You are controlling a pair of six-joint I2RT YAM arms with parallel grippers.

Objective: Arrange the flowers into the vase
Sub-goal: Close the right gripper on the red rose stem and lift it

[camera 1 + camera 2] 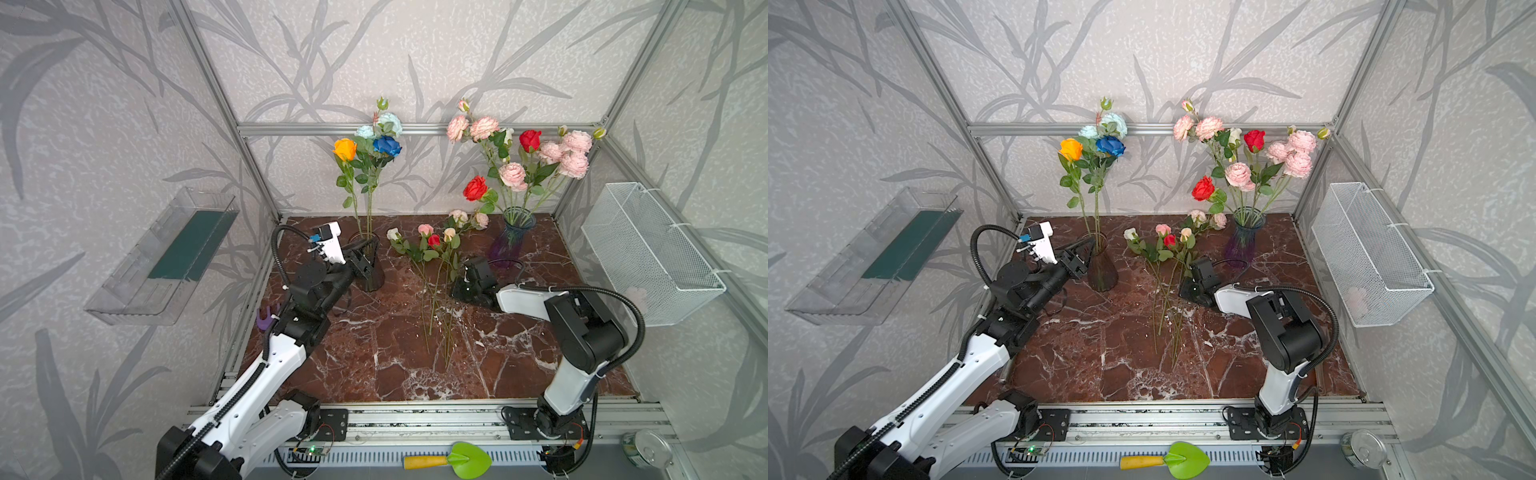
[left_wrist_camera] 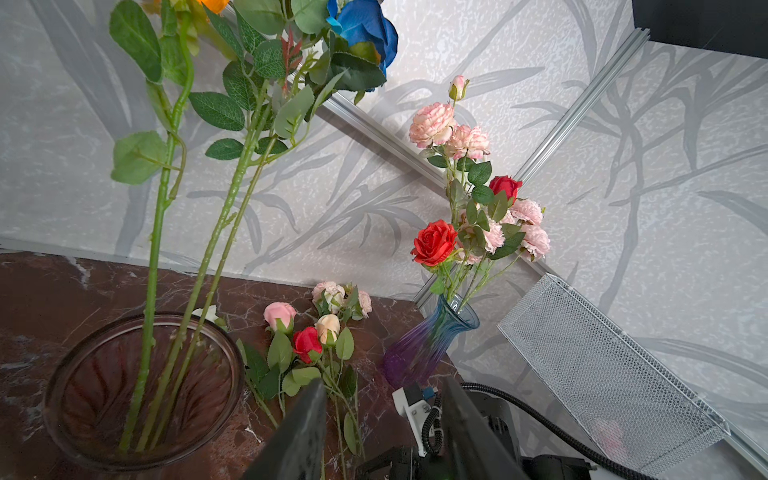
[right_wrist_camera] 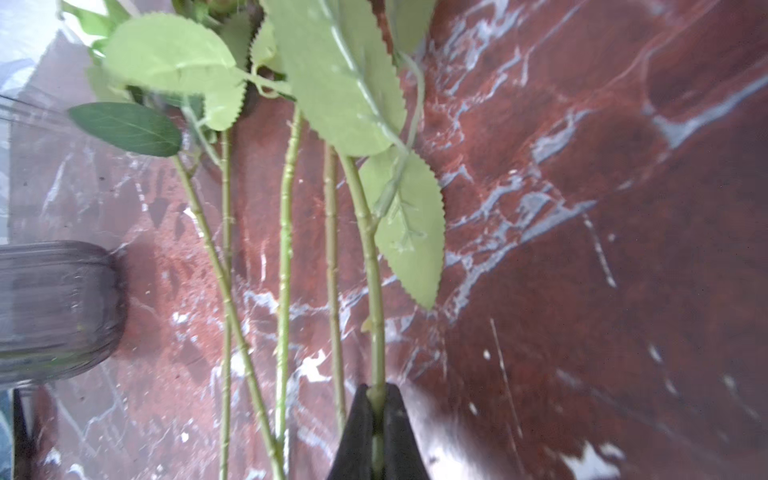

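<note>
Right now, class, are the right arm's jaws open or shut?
Shut: in the right wrist view they pinch one green stem over the marble table, with no gap showing.

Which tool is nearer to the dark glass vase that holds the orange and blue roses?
Left. The left tool is close beside the dark glass vase, near its upper part. The right tool is shut on a loose flower stem, well apart from that vase.

Dark smoked-glass vase [image 1: 374, 279] sits rear left on brown marble tabletop [image 1: 374, 365], blue-purple glass vase [image 1: 510, 243] rear right; loose green-stemmed artificial flowers [image 1: 434, 240] lie between them, stems toward front. White wire-mesh basket [image 1: 648, 257] hangs on right wall.
</note>
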